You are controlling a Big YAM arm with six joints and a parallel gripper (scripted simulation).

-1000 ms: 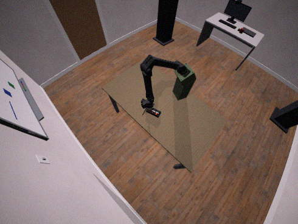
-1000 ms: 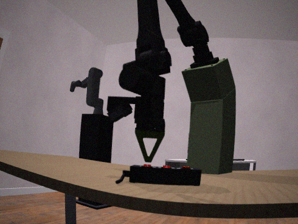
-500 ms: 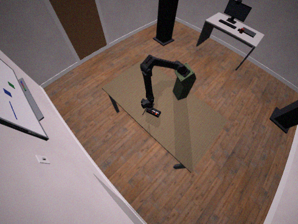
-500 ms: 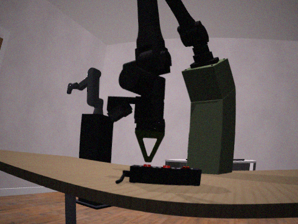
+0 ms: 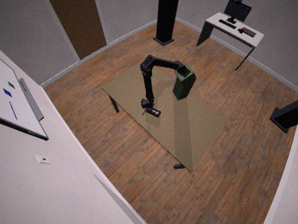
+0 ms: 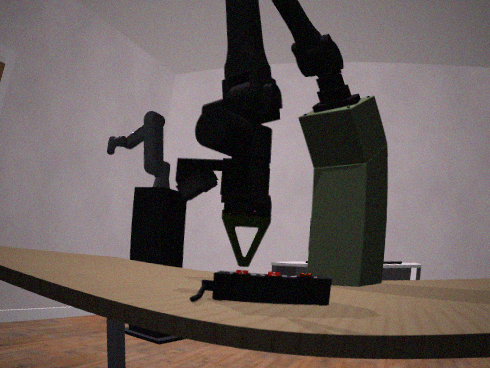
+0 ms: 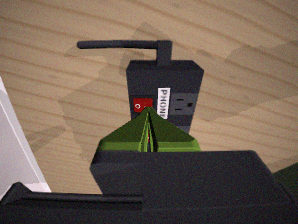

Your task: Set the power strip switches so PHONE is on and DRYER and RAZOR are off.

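The power strip (image 6: 271, 288) lies flat and right way up on the wooden counter (image 6: 150, 305), with its cord stub (image 6: 200, 291) pointing away from the green pedestal (image 6: 347, 200) that carries the arm. Taking the strip as the landmark, the gripper (image 6: 243, 261) hangs straight down over the cord end, its green fingers pressed together into a single point with nothing between them. From the side, that point stands just above the red switch (image 6: 242, 272) nearest the cord; whether it touches the switch cannot be told. Two more red switches (image 6: 273, 273) follow along the strip's top toward the pedestal. In the wrist view the closed fingertips cover the edge of the red switch (image 7: 141, 105) beside the white PHONE label (image 7: 163, 102), with an outlet (image 7: 184, 104) on the label's far side. The pedestal stands behind the strip's other end. From overhead the strip (image 5: 153, 112) sits near the counter's long edge (image 5: 143, 128), under the arm's wrist.
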